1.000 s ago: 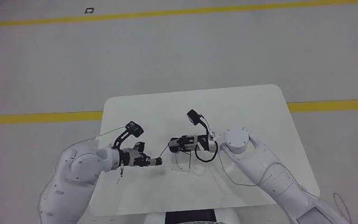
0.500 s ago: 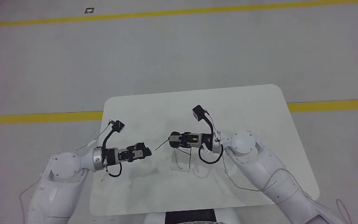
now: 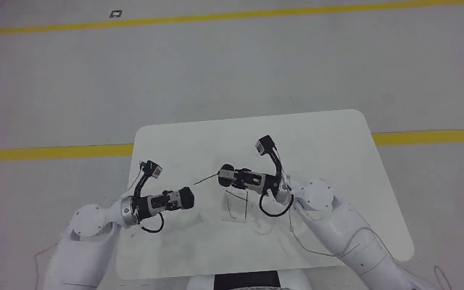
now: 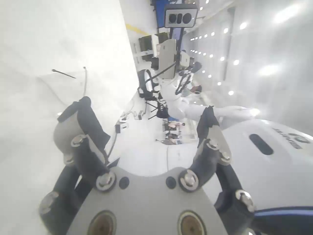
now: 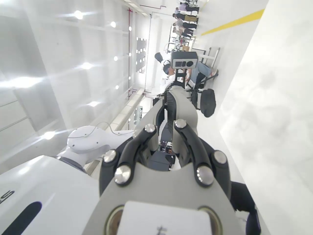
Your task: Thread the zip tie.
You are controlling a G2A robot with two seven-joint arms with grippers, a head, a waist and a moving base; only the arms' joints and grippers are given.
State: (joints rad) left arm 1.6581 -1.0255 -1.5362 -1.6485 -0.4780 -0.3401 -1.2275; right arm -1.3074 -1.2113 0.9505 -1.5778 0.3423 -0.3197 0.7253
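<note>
**Over the surface (image 3: 326, 138): zip tie (image 3: 206, 179) in right tool (image 3: 225, 174)**

I see my right tool clamped narrow on one end of the zip tie, which juts out toward my left tool (image 3: 187, 196). That one gapes wide, holding nothing, and sits near the tie's free tip.

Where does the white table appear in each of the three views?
Top view: the table fills the middle, under the zip tie.
Left wrist view: the table is the pale surface beside the open left gripper.
Right wrist view: the table is the mottled white surface beside the shut right gripper.
Shared landmark: a yellow floor line beyond the table's edge.
</note>
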